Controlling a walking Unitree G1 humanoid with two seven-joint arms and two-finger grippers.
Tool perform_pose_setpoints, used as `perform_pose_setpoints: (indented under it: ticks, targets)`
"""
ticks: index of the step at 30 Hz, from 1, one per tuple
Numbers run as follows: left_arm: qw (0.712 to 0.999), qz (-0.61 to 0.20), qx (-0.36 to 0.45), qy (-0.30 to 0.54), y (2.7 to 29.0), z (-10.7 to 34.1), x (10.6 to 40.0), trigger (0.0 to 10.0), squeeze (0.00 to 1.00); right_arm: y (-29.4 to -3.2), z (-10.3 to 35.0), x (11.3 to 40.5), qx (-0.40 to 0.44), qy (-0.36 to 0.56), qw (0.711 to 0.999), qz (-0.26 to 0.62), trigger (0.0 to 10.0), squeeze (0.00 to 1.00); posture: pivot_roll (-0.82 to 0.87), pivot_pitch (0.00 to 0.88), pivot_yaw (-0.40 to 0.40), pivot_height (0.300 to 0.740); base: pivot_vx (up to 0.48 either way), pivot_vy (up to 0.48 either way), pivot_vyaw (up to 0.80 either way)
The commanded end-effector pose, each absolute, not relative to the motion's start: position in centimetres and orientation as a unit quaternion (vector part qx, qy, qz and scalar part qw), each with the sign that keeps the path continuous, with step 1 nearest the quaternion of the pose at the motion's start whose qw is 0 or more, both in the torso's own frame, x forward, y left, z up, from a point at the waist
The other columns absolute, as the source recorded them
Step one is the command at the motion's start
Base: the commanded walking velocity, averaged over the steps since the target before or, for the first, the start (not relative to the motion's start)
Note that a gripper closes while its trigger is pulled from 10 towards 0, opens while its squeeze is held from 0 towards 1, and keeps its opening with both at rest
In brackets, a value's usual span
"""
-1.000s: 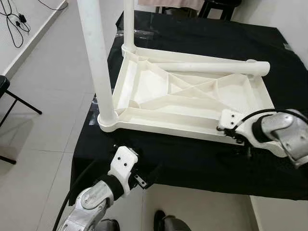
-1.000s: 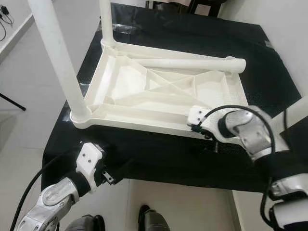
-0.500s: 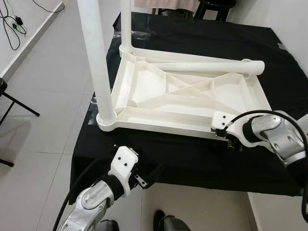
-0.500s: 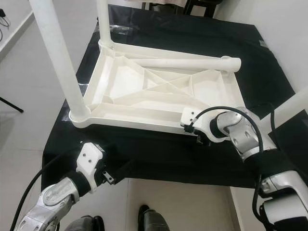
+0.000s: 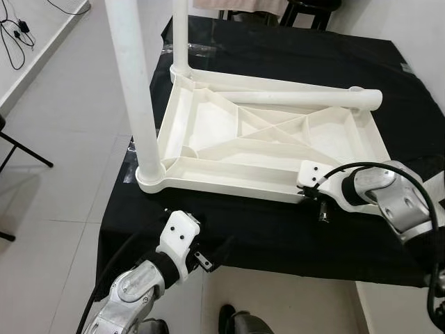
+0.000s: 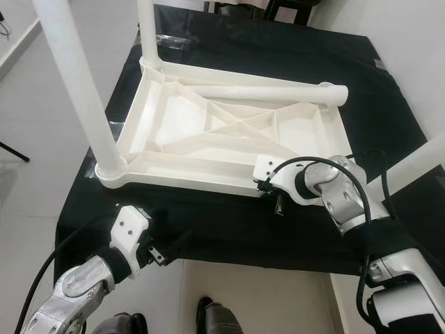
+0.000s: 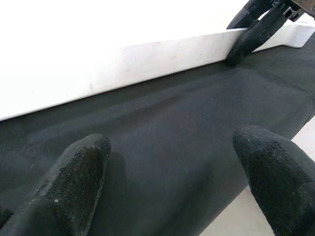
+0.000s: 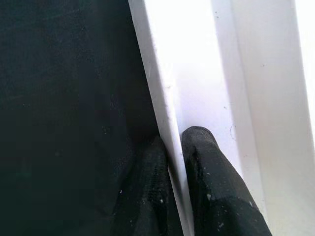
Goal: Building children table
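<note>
An upside-down white plastic table top (image 5: 208,125) lies on a black-covered table (image 5: 278,233). Two white legs stand upright in its left corners, one near (image 5: 132,90) and one far (image 5: 179,35). A third leg (image 5: 299,99) lies loose across the far side. My right gripper (image 5: 314,200) is at the near rim towards the right; in the right wrist view its fingers (image 8: 202,162) pinch the thin rim wall (image 8: 162,93) from both sides. My left gripper (image 7: 172,152) hovers open over the cloth by the table's front edge, short of the rim (image 7: 147,54).
The table's front edge (image 5: 278,268) runs just past my left arm, with tiled floor (image 5: 62,174) below and to the left. Cables (image 5: 17,35) hang against the wall at far left. A dark stool (image 5: 306,10) stands behind the table. A black chair leg (image 5: 24,149) juts in at left.
My right gripper has slid left along the near rim, and the table top has stayed where it was. The left arm has stayed put.
</note>
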State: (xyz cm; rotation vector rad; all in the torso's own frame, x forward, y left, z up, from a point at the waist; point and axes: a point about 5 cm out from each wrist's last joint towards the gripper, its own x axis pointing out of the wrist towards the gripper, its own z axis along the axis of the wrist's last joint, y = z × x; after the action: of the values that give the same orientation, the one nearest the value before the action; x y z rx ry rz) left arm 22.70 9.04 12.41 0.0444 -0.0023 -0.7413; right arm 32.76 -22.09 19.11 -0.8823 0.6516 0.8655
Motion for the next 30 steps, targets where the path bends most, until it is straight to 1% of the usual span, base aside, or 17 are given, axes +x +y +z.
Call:
perform_pose_setpoints:
  ticks: [1, 5, 6, 7, 8, 9, 11, 13, 16, 18, 23, 24, 26, 27, 28, 29, 30]
  targets:
    - [0.931, -0.364, 0.023, 0.003, 8.9, 12.1, 22.5, 10.0, 0.00, -21.6, 16.2, 32.0, -0.366, 0.345, 0.767, 0.399, 0.0, 0.00, -0.03, 0.227, -0.121, 0.740, 0.000, 0.000, 0.00]
    - [0.931, -0.363, 0.023, 0.003, 8.9, 12.1, 22.5, 10.0, 0.00, -21.4, 16.1, 31.9, -0.352, 0.348, 0.775, 0.393, 0.0, 0.00, -0.03, 0.227, -0.121, 0.740, 0.000, 0.000, 0.00]
    - [0.932, -0.362, 0.023, 0.003, 8.9, 12.1, 22.5, 10.0, 0.00, -20.6, 16.1, 31.8, -0.308, 0.349, 0.793, 0.393, 0.0, 0.00, -0.03, 0.226, -0.122, 0.740, 0.000, 0.000, 0.00]
    - [0.932, -0.362, 0.023, 0.003, 8.9, 12.1, 22.5, 10.0, 0.00, -20.6, 16.1, 31.8, -0.308, 0.349, 0.793, 0.393, 0.0, 0.00, -0.03, 0.226, -0.122, 0.740, 0.000, 0.000, 0.00]
    - [0.932, -0.362, 0.023, 0.002, 8.9, 12.1, 22.5, 10.0, 0.00, -18.4, 16.5, 31.7, -0.208, 0.343, 0.829, 0.389, 0.0, 0.00, -0.03, 0.228, -0.120, 0.740, 0.000, 0.000, 0.00]
    - [0.932, -0.363, 0.023, 0.002, 8.9, 12.1, 22.5, 10.0, 0.00, -17.8, 16.7, 31.6, -0.183, 0.342, 0.835, 0.390, 0.0, 0.00, -0.03, 0.228, -0.120, 0.740, 0.000, 0.000, 0.00]
    - [0.932, -0.363, 0.024, 0.002, 8.9, 12.1, 22.5, 10.0, 0.00, -17.5, 16.7, 31.6, -0.169, 0.342, 0.838, 0.390, 0.0, 0.00, -0.03, 0.228, -0.120, 0.740, 0.000, 0.000, 0.00]
    - [0.932, -0.363, 0.024, 0.002, 8.9, 12.2, 22.5, 10.0, 0.00, -16.4, 16.8, 31.3, -0.132, 0.338, 0.844, 0.394, 0.0, 0.00, -0.02, 0.228, -0.122, 0.740, 0.000, 0.000, 0.00]
    - [0.932, -0.361, 0.024, 0.002, 9.0, 12.2, 22.6, 10.0, 0.00, -15.7, 16.9, 30.9, -0.112, 0.339, 0.843, 0.402, 0.0, 0.00, -0.03, 0.229, -0.122, 0.740, 0.000, 0.000, 0.00]
    - [0.932, -0.360, 0.023, 0.001, 9.0, 12.2, 22.6, 10.0, 0.00, -15.5, 16.9, 30.8, -0.107, 0.342, 0.842, 0.403, 0.0, 0.00, -0.03, 0.228, -0.124, 0.740, 0.000, 0.000, 0.00]
    - [0.933, -0.360, 0.023, 0.001, 9.0, 12.2, 22.6, 10.0, 0.00, -15.1, 17.0, 30.8, -0.086, 0.343, 0.852, 0.386, 0.0, 0.00, -0.03, 0.228, -0.124, 0.740, 0.000, 0.000, 0.00]
    - [0.933, -0.360, 0.023, 0.001, 9.0, 12.2, 22.6, 10.0, 0.00, -14.8, 17.1, 31.0, -0.068, 0.341, 0.861, 0.371, 0.0, 0.00, -0.03, 0.228, -0.125, 0.740, 0.000, 0.000, 0.00]
    - [0.933, -0.360, 0.024, 0.001, 9.1, 12.2, 22.6, 10.0, 0.00, -14.4, 17.2, 31.9, -0.027, 0.327, 0.894, 0.303, 0.0, 0.00, -0.02, 0.228, -0.123, 0.740, 0.000, 0.000, 0.00]
    - [0.933, -0.359, 0.024, 0.001, 9.1, 12.2, 22.6, 10.0, 0.00, -14.2, 17.1, 32.3, -0.013, 0.323, 0.905, 0.276, 0.0, 0.00, -0.02, 0.228, -0.123, 0.740, 0.000, 0.000, 0.00]
    - [0.933, -0.359, 0.024, 0.001, 9.1, 12.2, 22.6, 10.0, 0.00, -14.2, 17.1, 32.3, -0.013, 0.323, 0.905, 0.276, 0.0, 0.00, -0.02, 0.228, -0.123, 0.740, 0.000, 0.000, 0.00]
    - [0.933, -0.358, 0.024, 0.001, 9.1, 12.2, 22.6, 10.0, 0.00, -14.1, 17.0, 32.8, 0.002, 0.307, 0.926, 0.219, 0.0, 0.00, -0.02, 0.230, -0.122, 0.740, 0.000, 0.000, 0.00]
    - [0.933, -0.358, 0.024, 0.001, 9.1, 12.2, 22.6, 10.0, 0.00, -14.1, 16.9, 33.0, 0.006, 0.301, 0.931, 0.204, 0.0, 0.00, -0.02, 0.230, -0.122, 0.740, 0.000, 0.000, 0.00]
